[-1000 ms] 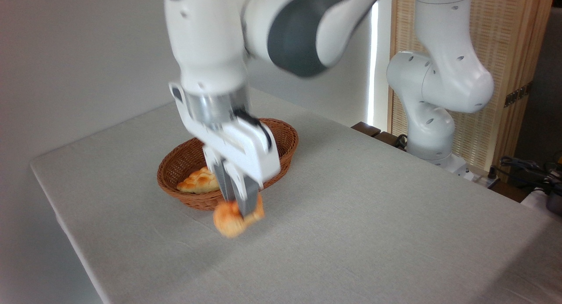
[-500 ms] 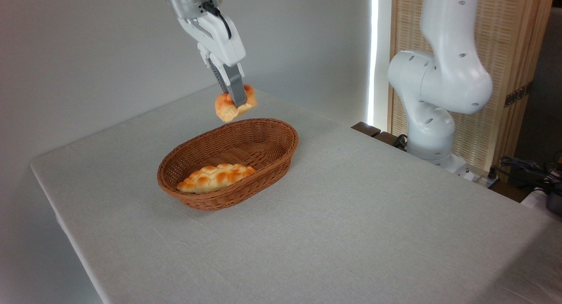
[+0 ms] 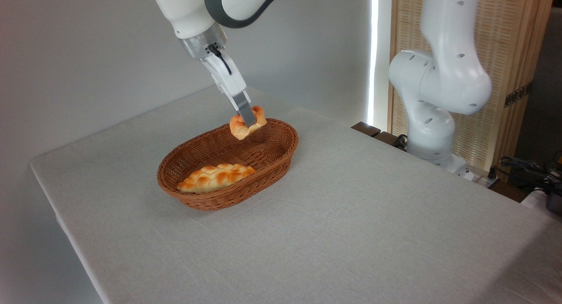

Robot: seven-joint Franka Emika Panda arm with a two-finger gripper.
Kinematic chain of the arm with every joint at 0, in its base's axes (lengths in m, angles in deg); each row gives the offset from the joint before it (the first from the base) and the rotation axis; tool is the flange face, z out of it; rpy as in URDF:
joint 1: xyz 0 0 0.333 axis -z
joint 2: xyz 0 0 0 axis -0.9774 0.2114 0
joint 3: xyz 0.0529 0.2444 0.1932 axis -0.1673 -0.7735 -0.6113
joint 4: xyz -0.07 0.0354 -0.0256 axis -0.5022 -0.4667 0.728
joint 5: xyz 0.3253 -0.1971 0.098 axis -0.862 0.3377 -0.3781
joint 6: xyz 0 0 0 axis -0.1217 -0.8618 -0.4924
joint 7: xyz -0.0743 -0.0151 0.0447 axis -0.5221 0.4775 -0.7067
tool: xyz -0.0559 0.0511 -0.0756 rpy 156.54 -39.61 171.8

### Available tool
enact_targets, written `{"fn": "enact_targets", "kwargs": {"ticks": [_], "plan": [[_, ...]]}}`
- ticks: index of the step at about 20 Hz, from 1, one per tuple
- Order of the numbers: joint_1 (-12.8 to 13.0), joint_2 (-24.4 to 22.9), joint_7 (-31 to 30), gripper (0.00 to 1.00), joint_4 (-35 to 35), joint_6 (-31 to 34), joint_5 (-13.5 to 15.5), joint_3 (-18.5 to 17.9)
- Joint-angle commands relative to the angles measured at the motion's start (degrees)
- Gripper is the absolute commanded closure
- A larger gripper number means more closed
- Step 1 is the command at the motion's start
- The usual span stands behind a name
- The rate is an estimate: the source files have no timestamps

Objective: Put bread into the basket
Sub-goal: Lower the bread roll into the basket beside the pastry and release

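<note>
Holding over the far end of the basket [image 3: 281, 152], so a drop should land on bare weave. Left to right: flat braided loaf [image 3: 216, 177] lies in the near-left end of the basket, taking up that half, which is likely why the carry aims at the far end. Bread [image 3: 246, 125] hangs in the air just above the far rim area, not touching the wicker as far as I can tell. Gripper [image 3: 248, 119] comes in tilted from upper left, fingers clamped on the bread across its middle, so it sits skewed. Arm base [image 3: 432, 133] stands at the bench [image 3: 351, 234] right edge. No brands, labels or writing readable anywhere.
</note>
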Motion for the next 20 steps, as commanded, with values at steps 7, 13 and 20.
{"fn": "enact_targets", "kwargs": {"ticks": [7, 13, 20], "plan": [[-0.4, 0.1, 0.0, 0.00, 2.1, -4.7, -0.9, -0.2], [-2.2, -0.3, 0.0, 0.00, -1.4, -4.0, -6.1, -0.6], [-9.6, 1.3, 2.1, 0.00, -12.6, -3.7, -8.9, -6.4]]}}
